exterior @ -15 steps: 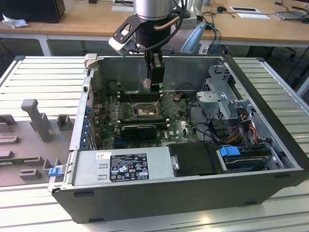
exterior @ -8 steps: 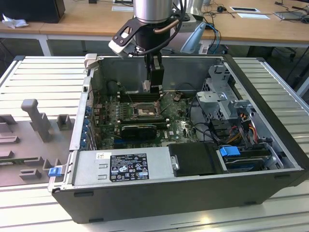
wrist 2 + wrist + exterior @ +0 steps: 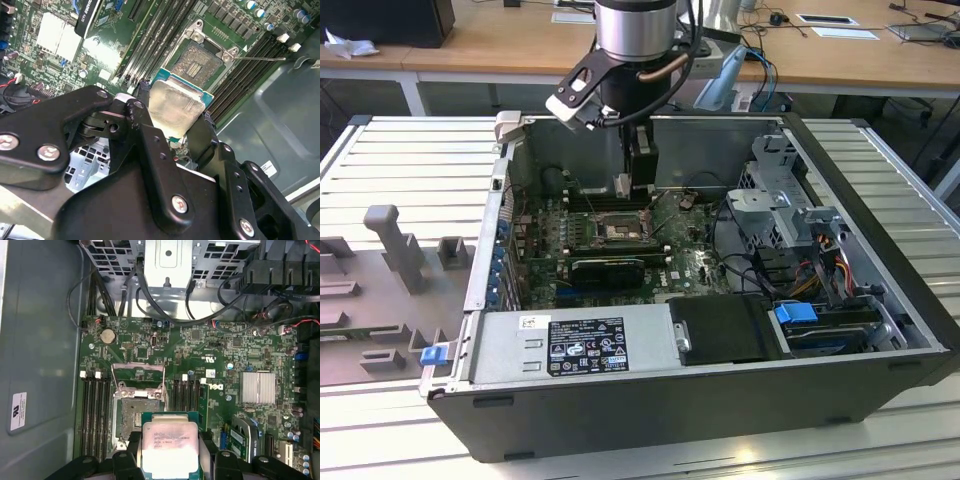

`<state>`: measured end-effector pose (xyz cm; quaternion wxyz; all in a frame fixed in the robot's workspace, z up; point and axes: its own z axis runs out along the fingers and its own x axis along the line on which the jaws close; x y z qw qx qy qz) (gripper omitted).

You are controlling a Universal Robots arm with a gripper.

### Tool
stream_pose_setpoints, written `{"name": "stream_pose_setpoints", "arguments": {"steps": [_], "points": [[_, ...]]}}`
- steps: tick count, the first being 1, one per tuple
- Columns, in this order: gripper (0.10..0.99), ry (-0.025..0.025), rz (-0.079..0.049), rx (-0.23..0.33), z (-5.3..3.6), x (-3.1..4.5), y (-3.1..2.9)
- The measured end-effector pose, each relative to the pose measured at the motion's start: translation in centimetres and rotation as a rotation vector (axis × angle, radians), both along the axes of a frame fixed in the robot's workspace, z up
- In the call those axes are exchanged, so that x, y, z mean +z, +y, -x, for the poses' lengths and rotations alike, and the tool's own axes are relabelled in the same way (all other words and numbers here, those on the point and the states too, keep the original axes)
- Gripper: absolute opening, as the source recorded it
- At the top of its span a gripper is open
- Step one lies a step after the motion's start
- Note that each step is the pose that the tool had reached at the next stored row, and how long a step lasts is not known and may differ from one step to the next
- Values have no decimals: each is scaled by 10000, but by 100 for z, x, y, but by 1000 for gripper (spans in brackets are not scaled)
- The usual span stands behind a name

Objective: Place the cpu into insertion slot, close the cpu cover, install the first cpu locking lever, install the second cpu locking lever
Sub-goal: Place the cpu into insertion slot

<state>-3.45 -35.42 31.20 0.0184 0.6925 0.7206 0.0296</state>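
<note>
We see the gripper [image 3: 171,460] clamping the cpu [image 3: 171,440] by its edges, level near the uncovered insertion slot [image 3: 136,412], likely for square seating.

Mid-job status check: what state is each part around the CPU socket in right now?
gripper: shut on the cpu.
cpu: held in the air, not seated.
insertion slot: uncovered, empty.
cpu cover: raised open.
locking lever: looks unlatched, sticking out free.

An open case [image 3: 720,405] holds a green board [image 3: 216,341], power supply [image 3: 570,342] and drive cage [image 3: 772,190]; grey fixtures [image 3: 396,245] lie beside it.
</note>
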Motion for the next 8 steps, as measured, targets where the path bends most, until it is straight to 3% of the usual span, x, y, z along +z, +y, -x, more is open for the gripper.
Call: {"name": "stream_pose_setpoints", "arguments": {"steps": [8], "points": [[541, 0, 46, -6, 6, -49, 5]]}}
